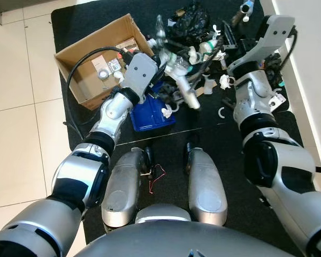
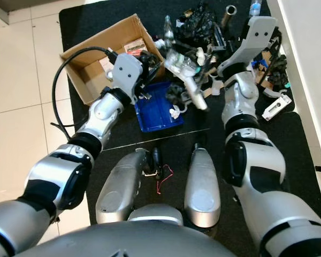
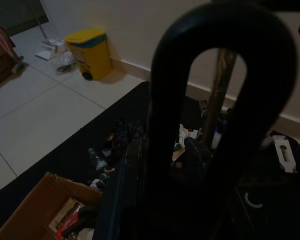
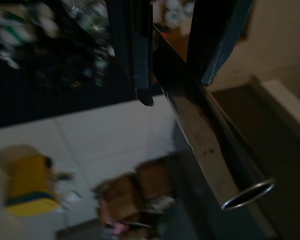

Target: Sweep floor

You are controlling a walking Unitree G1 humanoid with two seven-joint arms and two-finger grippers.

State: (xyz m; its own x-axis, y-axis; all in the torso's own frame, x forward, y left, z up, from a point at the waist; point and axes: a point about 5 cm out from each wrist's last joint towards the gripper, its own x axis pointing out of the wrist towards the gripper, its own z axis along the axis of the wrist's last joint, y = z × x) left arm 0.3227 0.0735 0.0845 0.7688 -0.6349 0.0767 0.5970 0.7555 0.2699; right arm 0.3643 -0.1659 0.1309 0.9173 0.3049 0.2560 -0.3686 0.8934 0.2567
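Right pincer [image 4: 175, 60]: in the right wrist view its two dark fingers [image 4: 135, 50] sit on either side of a shiny metal pole [image 4: 205, 135], pinching it. The pole runs out past the fingertips to an open round end. In the right eye view the same pole end [image 2: 228, 10] shows above the right arm, at the far edge of the clutter.

Left pincer [image 3: 190, 165]: the left wrist view is dark. A black looped handle [image 3: 225, 60] arches close in front of the camera, and the metal pole passes behind the loop. I cannot tell whether the left pincer's fingers are spread or pressed together, or whether they touch the handle. In the left eye view the left forearm reaches forward over a blue tray [image 1: 150, 115].

Floor: a black mat [image 1: 214, 155] lies on pale tiles [image 1: 16, 107]. On the mat, ahead of the robot, is a heap of mixed litter [image 1: 195, 32]: black crumpled plastic, white plastic bits, a clear bottle [image 2: 179, 61]. The blue tray sits at the near edge of the heap. An open cardboard box [image 1: 91, 59] with small items inside stands just beside the tray, on the robot's left.

Farther off in the left wrist view, a yellow bin [image 3: 90, 52] stands on the tiles against the wall.
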